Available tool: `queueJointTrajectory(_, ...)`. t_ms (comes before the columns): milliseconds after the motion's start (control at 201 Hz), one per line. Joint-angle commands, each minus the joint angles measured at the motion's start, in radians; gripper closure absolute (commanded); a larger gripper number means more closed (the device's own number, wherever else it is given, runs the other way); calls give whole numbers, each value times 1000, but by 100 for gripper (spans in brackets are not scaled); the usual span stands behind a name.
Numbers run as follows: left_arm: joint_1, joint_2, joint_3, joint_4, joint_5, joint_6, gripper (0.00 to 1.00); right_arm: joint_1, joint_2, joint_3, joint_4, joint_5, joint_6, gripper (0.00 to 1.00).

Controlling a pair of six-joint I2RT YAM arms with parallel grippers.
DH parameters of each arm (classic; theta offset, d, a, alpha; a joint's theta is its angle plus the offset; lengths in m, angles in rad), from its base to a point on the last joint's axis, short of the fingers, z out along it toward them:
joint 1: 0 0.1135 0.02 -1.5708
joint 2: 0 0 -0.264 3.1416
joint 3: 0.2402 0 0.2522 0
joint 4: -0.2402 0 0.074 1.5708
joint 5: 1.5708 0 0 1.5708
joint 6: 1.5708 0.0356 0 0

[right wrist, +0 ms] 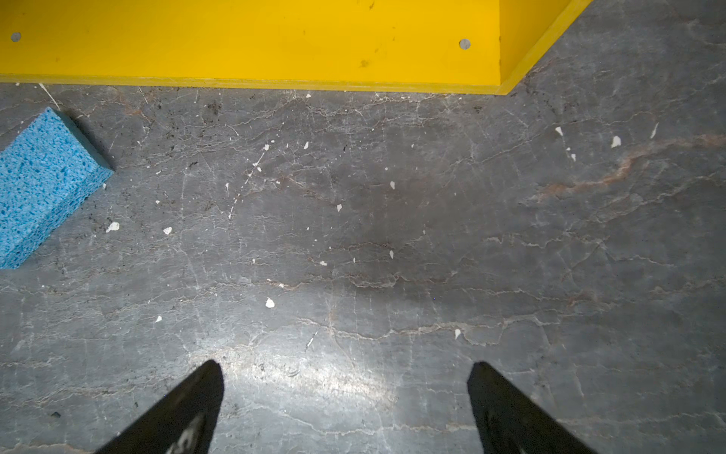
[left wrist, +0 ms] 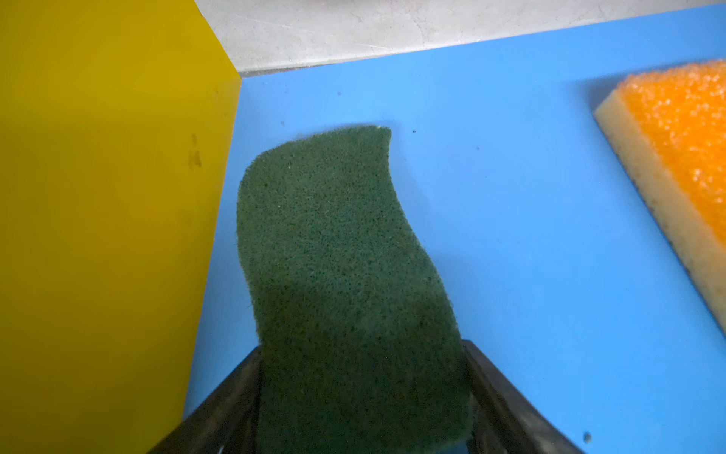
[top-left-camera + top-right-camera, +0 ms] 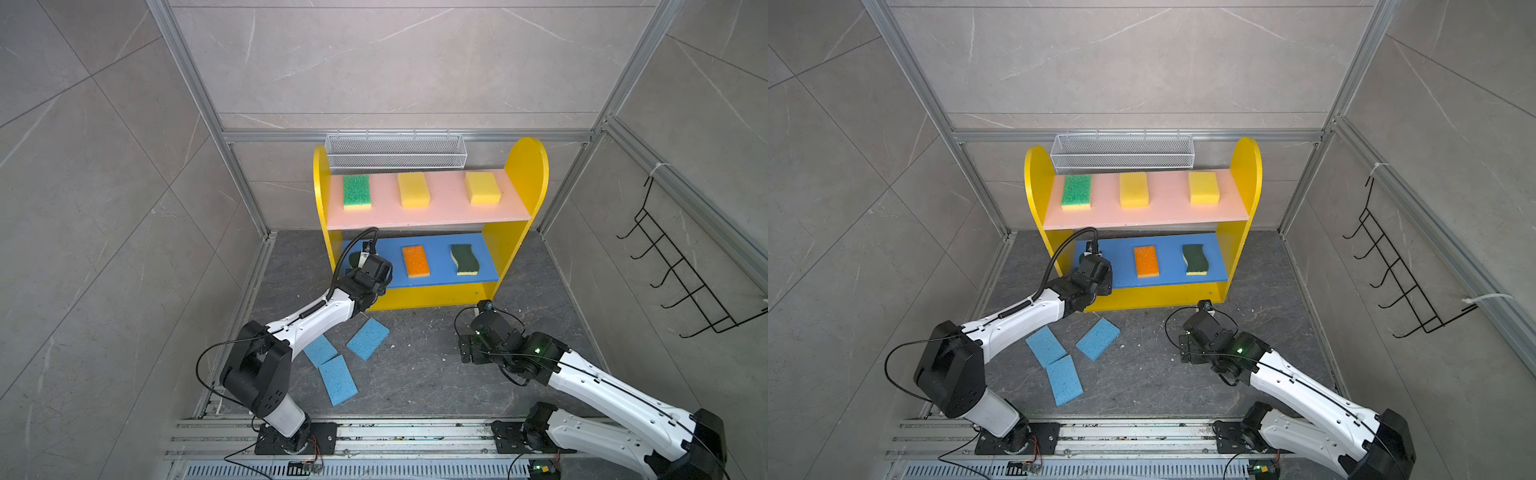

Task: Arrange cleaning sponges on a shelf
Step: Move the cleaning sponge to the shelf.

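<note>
1. My left jaws are inside the shelf point(image 3: 528, 174), at the left end of its blue lower board point(image 3: 440, 266). They stand fairly wide, with a dark green wavy sponge point(image 2: 345, 255) lengthwise between them. Both fingers point(image 2: 231, 397) press its long sides, so I hold it. It sits just beside the yellow side panel point(image 2: 110, 220). I cannot tell whether it rests on the board.
2. Only the left wrist view shows that grip. In both top views my left arm point(image 3: 316, 320) covers the jaws, and a sliver of the sponge point(image 3: 354, 258) peeps out in a top view.
3. Further right on the blue board lie an orange-topped sponge point(image 3: 415, 261) and a second dark green wavy sponge point(image 3: 465, 258), apart from each other. The pink upper board point(image 3: 449, 210) carries a green-topped sponge point(image 3: 356, 190) and two yellow sponges point(image 3: 413, 189) point(image 3: 482, 188), spaced out.
4. Three thin blue sponges lie on the worktop point(image 3: 415, 374) in front of the shelf. Two point(image 3: 320, 350) point(image 3: 340, 380) touch at a corner and the third point(image 3: 368, 338) is near them.
5. My right jaws are wide open and hold nothing, over bare worktop near the shelf's yellow base point(image 1: 251, 39). The right wrist view shows one blue sponge point(image 1: 43, 184) well apart from them.
</note>
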Motion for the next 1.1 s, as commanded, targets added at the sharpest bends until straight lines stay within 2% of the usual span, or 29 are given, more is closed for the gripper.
queueJointTrajectory(0, 9, -17, -23, -39, 40, 85, 24, 6, -6, 30, -25, 1, 11, 0)
queueJointTrajectory(144, 11, 20, -6, -35, 75, 142, 23, 6, -9, 29, -31, -2, 21, 0)
queueJointTrajectory(577, 22, 49, -6, -73, 30, 179, 23, 5, -18, 36, -47, 4, 23, 0)
queueJointTrajectory(1095, 32, 21, -14, -106, -18, 151, 21, 5, -27, 39, -47, -6, 30, 1)
